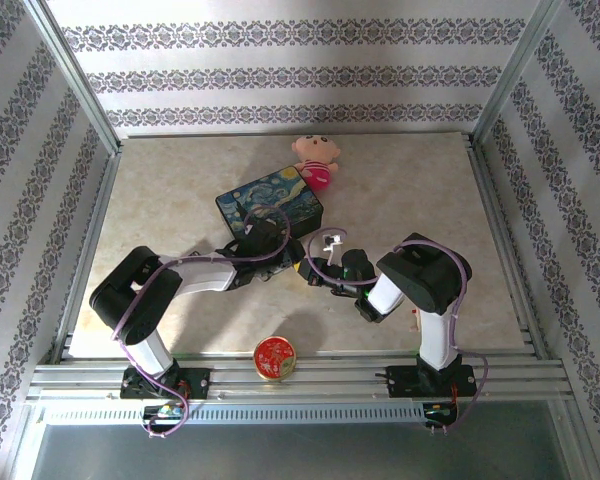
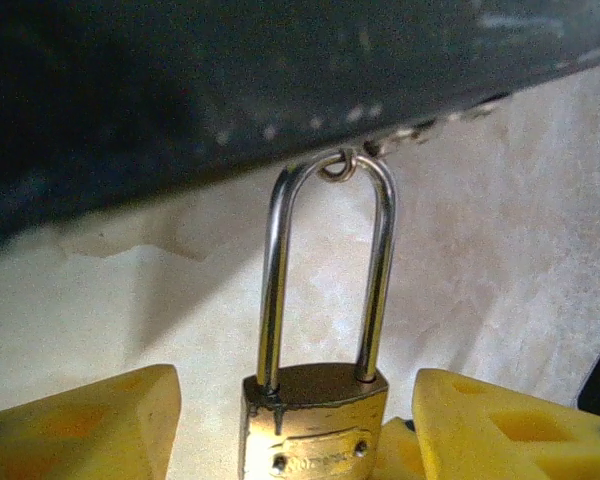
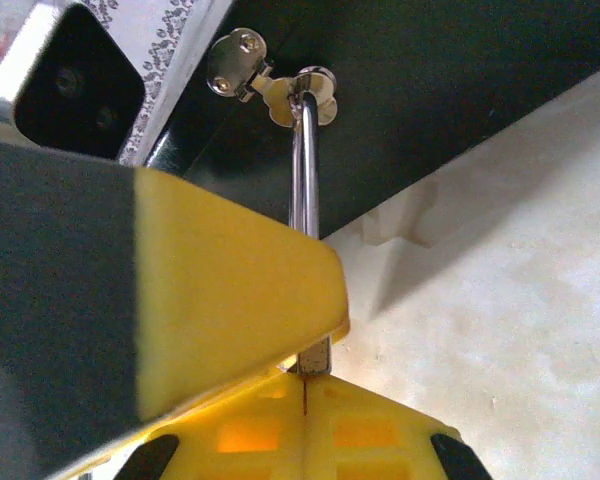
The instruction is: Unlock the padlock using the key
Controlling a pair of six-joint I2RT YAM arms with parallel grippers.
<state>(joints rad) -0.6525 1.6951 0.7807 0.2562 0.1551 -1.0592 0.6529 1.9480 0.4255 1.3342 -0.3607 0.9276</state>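
We find the brass padlock (image 2: 315, 425) hooked by its shackle (image 2: 380, 270) through the hasp ring (image 2: 340, 165) at the near edge of the blue painted tin box (image 1: 270, 203), mid-table. The left gripper (image 2: 298, 400) stands wide, its fingers (image 2: 90, 425) flanking the lock body without contact. The right gripper (image 3: 306, 425) is closed; we cannot tell whether it holds anything.

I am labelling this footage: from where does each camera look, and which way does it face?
Top external: above and behind the arm bases, looking down at the table; both arms show, left tool and right tool meeting at the blue tin box.
Left wrist: on the left arm, low, facing the padlock hooked to the box; its open yellow fingers flank it.
Right wrist: low, looking up along the shackle, edge-on; its shut yellow fingers show below.
Shared: both wrist views show the shackle in the box's ring.
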